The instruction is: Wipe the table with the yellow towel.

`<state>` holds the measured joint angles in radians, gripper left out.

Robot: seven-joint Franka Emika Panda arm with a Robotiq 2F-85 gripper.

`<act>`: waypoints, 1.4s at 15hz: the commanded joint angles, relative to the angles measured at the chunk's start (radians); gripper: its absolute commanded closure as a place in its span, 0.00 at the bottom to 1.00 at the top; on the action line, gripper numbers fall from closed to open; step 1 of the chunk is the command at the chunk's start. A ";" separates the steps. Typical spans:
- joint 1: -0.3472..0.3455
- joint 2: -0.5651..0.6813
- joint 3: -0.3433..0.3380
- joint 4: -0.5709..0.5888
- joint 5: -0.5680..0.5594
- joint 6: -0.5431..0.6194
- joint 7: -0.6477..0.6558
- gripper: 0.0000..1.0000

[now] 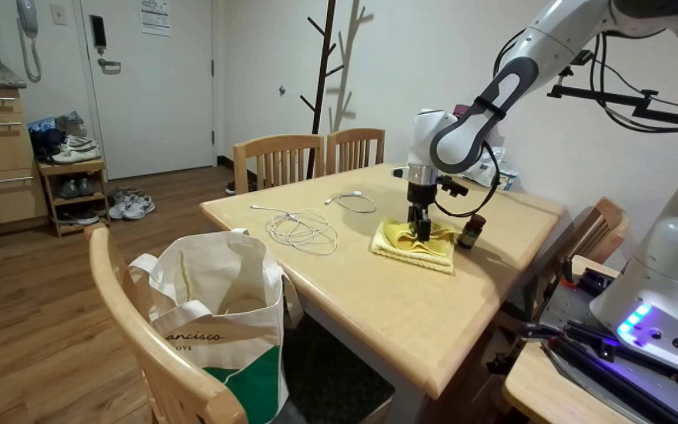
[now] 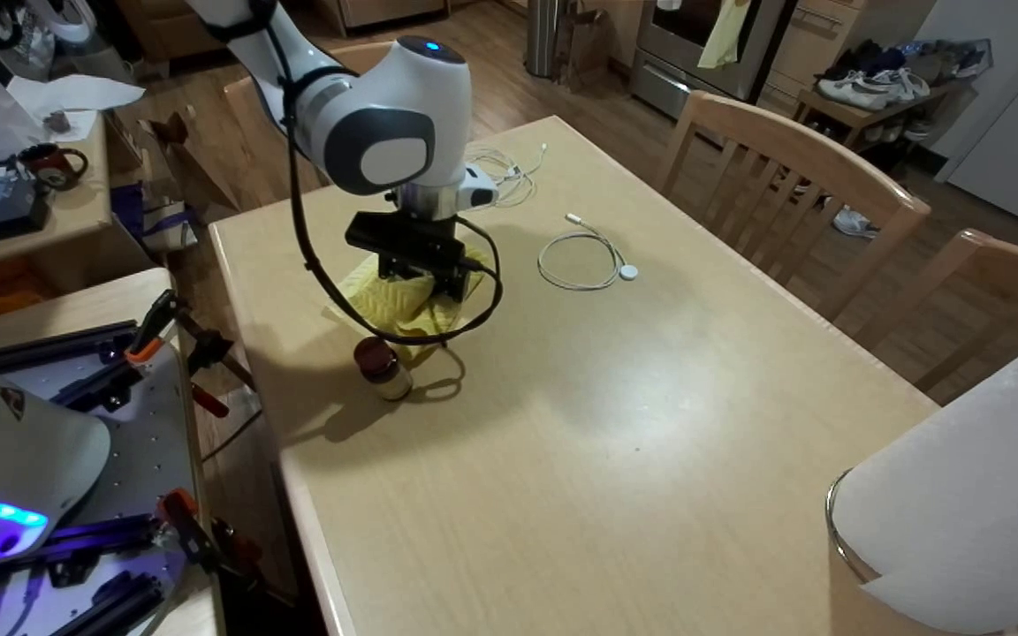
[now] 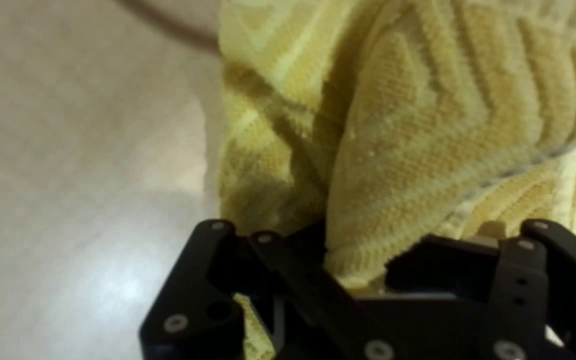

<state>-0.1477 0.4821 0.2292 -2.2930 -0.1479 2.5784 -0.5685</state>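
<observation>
Wrist view: the jaws pinch a fold of yellow towel (image 3: 433, 135).

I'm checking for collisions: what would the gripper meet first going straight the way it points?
Likely the yellow towel right below the gripper, then the table under it; a fold lies between the fingers, perhaps touching them.

We see a pale wall (image 1: 262, 70) and a closed door (image 1: 156, 106). The floor (image 1: 50, 312) is of brown wood, and we notice wooden chairs (image 1: 280, 143).
</observation>
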 commanded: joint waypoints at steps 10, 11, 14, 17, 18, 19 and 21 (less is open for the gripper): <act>-0.023 -0.020 0.015 -0.105 0.200 0.039 -0.280 0.94; -0.011 -0.011 0.006 -0.100 0.182 0.083 -0.284 0.94; 0.026 -0.001 -0.037 -0.062 0.112 0.147 -0.253 0.94; 0.050 0.003 -0.098 0.016 0.053 0.149 -0.219 0.94; 0.052 0.011 -0.115 0.040 0.040 0.150 -0.213 0.94; 0.046 0.023 -0.131 0.071 0.037 0.149 -0.209 0.94; 0.029 0.049 -0.169 0.139 0.038 0.144 -0.192 0.94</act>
<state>-0.1026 0.4792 0.1047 -2.2427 -0.0823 2.7058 -0.8026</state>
